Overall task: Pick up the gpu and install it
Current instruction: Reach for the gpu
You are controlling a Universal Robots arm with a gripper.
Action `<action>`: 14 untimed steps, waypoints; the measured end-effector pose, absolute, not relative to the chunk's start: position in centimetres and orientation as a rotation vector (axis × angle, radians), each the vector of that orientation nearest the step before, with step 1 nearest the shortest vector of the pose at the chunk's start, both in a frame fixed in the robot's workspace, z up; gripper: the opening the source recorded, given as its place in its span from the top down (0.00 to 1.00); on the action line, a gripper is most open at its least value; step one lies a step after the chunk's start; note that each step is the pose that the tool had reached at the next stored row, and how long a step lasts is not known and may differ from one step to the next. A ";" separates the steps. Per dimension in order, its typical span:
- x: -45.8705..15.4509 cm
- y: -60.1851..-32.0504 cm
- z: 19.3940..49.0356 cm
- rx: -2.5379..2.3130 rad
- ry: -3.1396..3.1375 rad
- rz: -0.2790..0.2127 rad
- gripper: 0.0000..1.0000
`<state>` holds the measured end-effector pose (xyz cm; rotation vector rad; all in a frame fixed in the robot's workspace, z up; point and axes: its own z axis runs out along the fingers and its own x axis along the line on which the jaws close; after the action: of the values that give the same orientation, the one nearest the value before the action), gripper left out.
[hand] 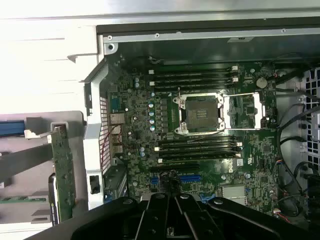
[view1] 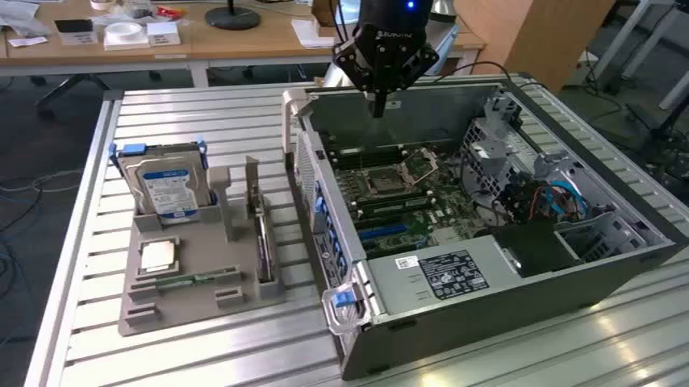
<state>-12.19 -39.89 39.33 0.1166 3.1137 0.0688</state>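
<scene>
The gpu (view1: 258, 219) stands on edge in a slot of the grey holder (view1: 189, 310) on the exterior view's left, its thin green board and silver end bracket showing. In the wrist view the gpu (hand: 63, 170) sits beside the case's rear wall, outside the case. My gripper (view1: 377, 107) hangs over the far side of the open computer case (view1: 506, 282), well away from the gpu. Its fingers (hand: 165, 210) are pressed together with nothing between them. Under it lies the motherboard (hand: 200, 145) with blue expansion slots (hand: 192, 177).
The holder also carries a blue-labelled hard drive (view1: 167, 189), a processor chip (view1: 158, 256) and a RAM stick (view1: 194, 280). The processor socket (hand: 200, 112) has its frame lifted. Cables and a drive cage (view1: 538, 193) crowd the case's right side. A wooden desk (view1: 215, 40) stands behind the slatted table.
</scene>
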 end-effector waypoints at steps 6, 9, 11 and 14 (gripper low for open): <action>-12.2 -39.9 39.3 0.117 3.114 0.069 0.89; -12.2 -39.9 39.3 0.117 3.114 0.069 0.89; -12.2 -39.9 39.3 0.117 3.114 0.069 0.89; -12.4 -39.9 39.3 0.117 3.114 0.069 0.89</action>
<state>-12.35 -39.89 39.32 0.1169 3.1135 0.0691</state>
